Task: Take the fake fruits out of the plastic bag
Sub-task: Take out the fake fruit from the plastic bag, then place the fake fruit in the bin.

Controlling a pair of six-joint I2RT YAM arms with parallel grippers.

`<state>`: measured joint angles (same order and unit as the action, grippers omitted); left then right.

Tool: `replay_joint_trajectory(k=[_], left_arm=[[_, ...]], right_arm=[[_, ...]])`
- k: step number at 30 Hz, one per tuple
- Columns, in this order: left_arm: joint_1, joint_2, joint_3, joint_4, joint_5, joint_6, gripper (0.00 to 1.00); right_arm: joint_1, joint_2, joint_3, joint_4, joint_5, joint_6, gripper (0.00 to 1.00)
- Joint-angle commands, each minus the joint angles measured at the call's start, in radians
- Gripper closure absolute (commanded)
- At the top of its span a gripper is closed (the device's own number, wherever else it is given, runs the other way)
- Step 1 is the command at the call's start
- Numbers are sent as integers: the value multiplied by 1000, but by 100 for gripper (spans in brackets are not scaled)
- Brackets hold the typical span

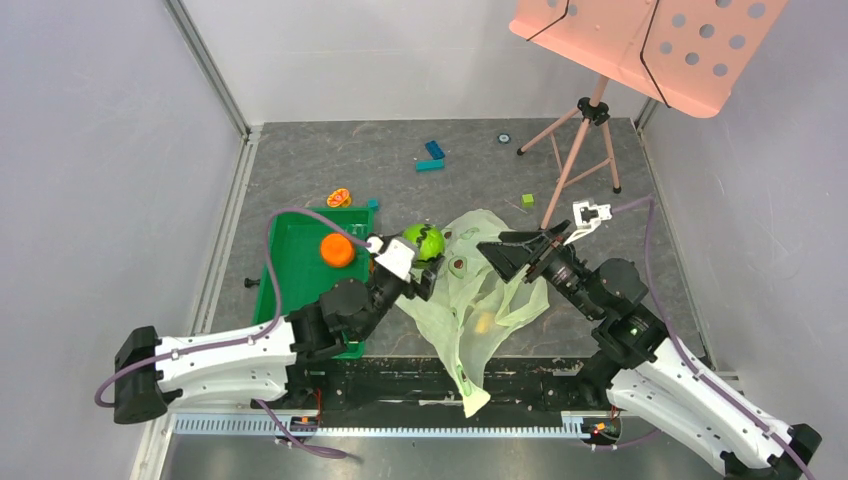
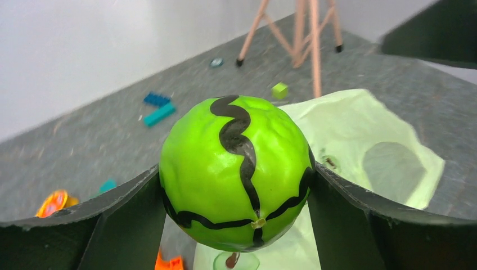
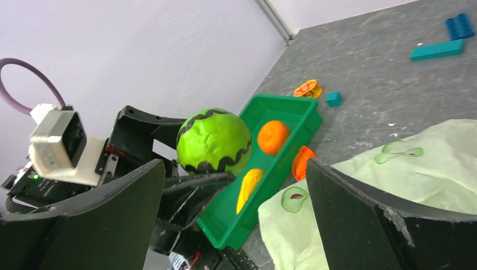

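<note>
My left gripper (image 1: 421,250) is shut on a light green fruit (image 1: 423,240) with black wavy lines and holds it in the air between the tray and the bag's left edge. The fruit fills the left wrist view (image 2: 236,169) between the jaws of that gripper (image 2: 236,185), and also shows in the right wrist view (image 3: 214,140). The pale green plastic bag (image 1: 470,295) lies flat, printed with avocados; a small yellowish shape shows through it. My right gripper (image 1: 515,260) is open and empty over the bag's right side (image 3: 416,169). A round orange fruit (image 1: 338,250) and an oblong yellow fruit (image 3: 249,185) lie in the tray.
The rigid green tray (image 1: 290,255) stands left of the bag. A thick orange curved piece (image 3: 301,163) lies beside it. An orange slice toy (image 1: 339,197), blue and teal blocks (image 1: 432,158) and a small green cube (image 1: 527,200) lie further back. A pink music stand's tripod (image 1: 585,140) stands back right.
</note>
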<state>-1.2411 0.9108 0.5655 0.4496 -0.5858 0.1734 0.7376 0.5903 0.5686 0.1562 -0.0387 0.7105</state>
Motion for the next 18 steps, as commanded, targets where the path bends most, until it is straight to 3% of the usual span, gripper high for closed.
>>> replay_joint_trajectory(k=[1,7,10,18], left_arm=[[86,-36,63,-258,-199,-282,22],[333,-74,78,-576,-178,-628,26],[471,-72,76,-738,-217,-801,22],[726,10,-39,-742,-61,-1009,18]], right_arm=[[1,-25,25,-78,101,-47,2],[2,-14,16,-96,95,-45,2],[1,-11,14,-110,95,-43,2],[2,-20,10,-136,98,-39,2]])
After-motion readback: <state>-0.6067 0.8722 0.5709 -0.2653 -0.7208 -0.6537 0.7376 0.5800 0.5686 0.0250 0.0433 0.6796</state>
